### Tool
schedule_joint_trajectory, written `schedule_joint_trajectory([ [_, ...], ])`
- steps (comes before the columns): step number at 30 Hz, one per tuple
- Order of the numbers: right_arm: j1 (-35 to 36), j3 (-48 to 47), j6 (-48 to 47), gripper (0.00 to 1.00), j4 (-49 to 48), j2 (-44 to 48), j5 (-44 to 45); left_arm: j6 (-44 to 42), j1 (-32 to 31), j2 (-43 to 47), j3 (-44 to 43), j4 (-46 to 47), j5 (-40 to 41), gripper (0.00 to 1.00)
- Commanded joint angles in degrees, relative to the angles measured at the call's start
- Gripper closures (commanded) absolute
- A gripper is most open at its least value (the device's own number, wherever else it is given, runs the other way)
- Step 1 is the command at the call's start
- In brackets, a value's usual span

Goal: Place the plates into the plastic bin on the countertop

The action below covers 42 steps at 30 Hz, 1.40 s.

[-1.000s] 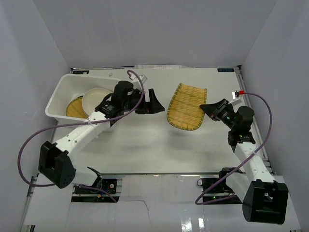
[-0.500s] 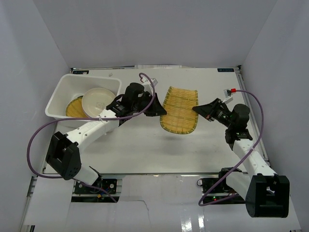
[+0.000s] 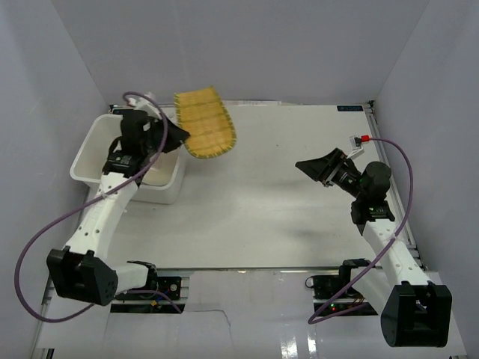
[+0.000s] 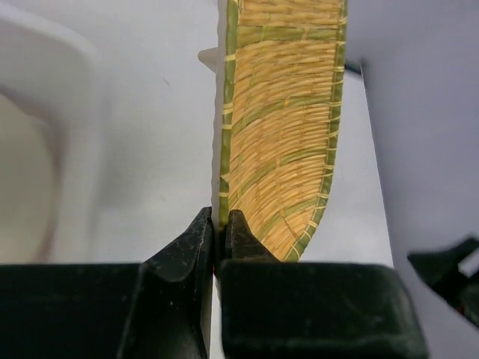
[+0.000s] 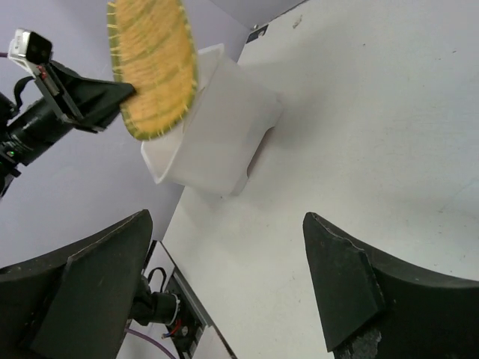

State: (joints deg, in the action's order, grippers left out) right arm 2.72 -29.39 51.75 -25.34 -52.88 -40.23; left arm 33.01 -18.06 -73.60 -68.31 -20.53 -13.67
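A yellow woven rectangular plate (image 3: pixel 203 121) hangs in the air over the far right corner of the white plastic bin (image 3: pixel 86 153). My left gripper (image 3: pixel 176 134) is shut on the plate's green-edged rim (image 4: pixel 222 187), and the plate (image 4: pixel 284 134) stands on edge. The bin's rim (image 4: pixel 78 134) lies to its left, with a pale cream plate (image 4: pixel 22 194) inside. My right gripper (image 3: pixel 310 172) hovers open and empty over the right side of the countertop (image 3: pixel 254 209). From there the right wrist view shows the plate (image 5: pixel 153 63) above the bin (image 5: pixel 217 127).
The left arm crosses over the bin and hides most of its inside in the top view. Purple cables loop beside both arms. Grey walls close in the countertop at the back and on both sides.
The woven plate passed from my right gripper to my left. The right jaws opened and let go. My left arm swung the plate left and back, up to the bin.
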Motion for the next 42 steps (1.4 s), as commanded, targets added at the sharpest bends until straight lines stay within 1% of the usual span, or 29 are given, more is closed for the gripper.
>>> schedule_joint_trajectory([
  [1,0.35,-1.82,-2.53,0.12,1.52,0.68,0.76,3.19,9.95,8.46,-1.21,1.9,1.37,1.0],
  [2,0.44,-1.55,-2.7,0.12,1.35,0.5,0.68,4.68,15.03,9.17,0.36,1.99,1.19,1.0],
  [3,0.44,-1.2,-2.96,0.12,1.35,0.15,0.5,5.39,17.43,9.88,1.33,2.08,0.93,1.0],
  [4,0.79,-0.76,-3.14,0.12,1.26,-0.03,0.41,6.09,22.84,11.1,3.34,2.16,0.58,1.0],
  [7,1.23,0.12,-4.37,0.12,1.7,-0.73,0.41,8.11,29.64,12.34,6.69,1.81,1.53,1.0],
  [9,1.41,0.29,-5.77,0.12,2.66,-1.17,0.68,8.47,31.68,13.92,10.47,1.99,3.55,1.0],
  [10,1.5,0.56,-6.13,0.13,2.93,-1.26,0.76,8.47,32.47,14.45,11.61,2.08,7.31,1.0],
  [12,1.76,0.82,-6.66,0.13,3.28,-1.7,0.77,8.12,32.74,15.33,14.6,2.6,11.19,1.0],
  [13,1.94,1.0,-6.83,0.13,3.28,-1.78,0.68,8.12,32.92,15.33,15.31,2.95,12.69,0.98],
  [14,2.02,1.35,-7.01,0.13,3.28,-2.05,0.59,8.12,33.09,14.9,16.1,3.04,15.66,0.87],
  [17,2.46,1.61,-7.8,0.13,3.72,-2.4,0.76,8.55,33.62,13.84,15.76,2.34,16.66,0.65],
  [18,2.64,1.61,-7.97,0.13,4.24,-2.4,0.76,8.73,33.71,14.01,15.06,2.43,16.31,0.42],
  [19,2.73,1.61,-8.24,0.13,4.51,-2.49,1.03,8.47,33.71,14.27,14.62,2.95,15.35,0.29],
  [20,2.9,1.7,-8.68,0.12,4.6,-2.58,1.29,8.3,33.71,14.63,14.0,3.13,13.08,0.21],
  [21,3.25,1.7,-8.94,0.11,4.86,-2.66,1.55,8.29,33.71,15.76,12.69,3.22,10.53,0.09],
  [23,3.69,1.61,-9.38,0.1,5.22,-2.93,2.34,8.29,33.71,17.0,11.28,3.92,6.4,0.03],
  [24,4.22,1.44,-9.64,0.09,5.39,-3.1,2.69,8.38,33.62,17.44,10.32,3.92,0.46,0.02],
  [25,4.57,1.26,-9.82,0.03,6.0,-3.19,3.83,8.64,33.1,18.05,8.65,4.01,-2.56,0.02],
  [26,4.83,1.17,-10.08,0.04,6.36,-3.37,4.54,9.43,32.66,18.23,8.03,4.1,-5.46,0.02],
  [27,5.62,0.83,-10.52,0.1,6.71,-3.54,5.33,9.52,31.87,18.49,7.59,4.27,-10.1,0.02],
  [30,6.85,-0.05,-11.75,0.1,8.64,-3.63,8.23,7.86,25.21,19.55,7.23,4.36,-12.69,0.02],
  [31,6.95,-0.93,-12.19,0.1,9.34,-3.72,9.11,7.25,19.7,20.16,7.93,4.45,-12.26,0.02],
  [32,7.12,-1.63,-12.89,0.1,10.91,-3.63,9.38,6.19,15.73,20.34,8.37,4.45,-12.08,0.02],
  [33,7.21,-2.33,-14.73,0.1,11.97,-3.72,9.81,5.75,9.6,20.08,8.72,4.36,-11.99,0.02],
  [35,7.47,-4.44,-16.84,0.1,14.08,-3.28,11.48,4.26,2.98,18.33,9.07,4.28,-11.56,0.02],
  [36,7.47,-5.32,-18.94,0.1,16.79,-3.19,12.1,2.25,-3.23,17.62,9.08,4.1,-11.12,0.02],
  [38,7.47,-7.0,-20.01,0.1,17.96,-2.06,12.28,0.31,-8.45,16.22,9.51,4.19,-8.84,0.02],
  [39,7.47,-7.09,-20.63,0.1,17.79,-0.57,12.63,-1.27,-12.22,15.95,9.78,4.45,-8.05,0.02],
  [42,7.47,-6.48,-21.42,0.1,17.52,2.6,15.17,-2.69,-14.45,15.42,10.65,4.8,-6.63,0.02],
])
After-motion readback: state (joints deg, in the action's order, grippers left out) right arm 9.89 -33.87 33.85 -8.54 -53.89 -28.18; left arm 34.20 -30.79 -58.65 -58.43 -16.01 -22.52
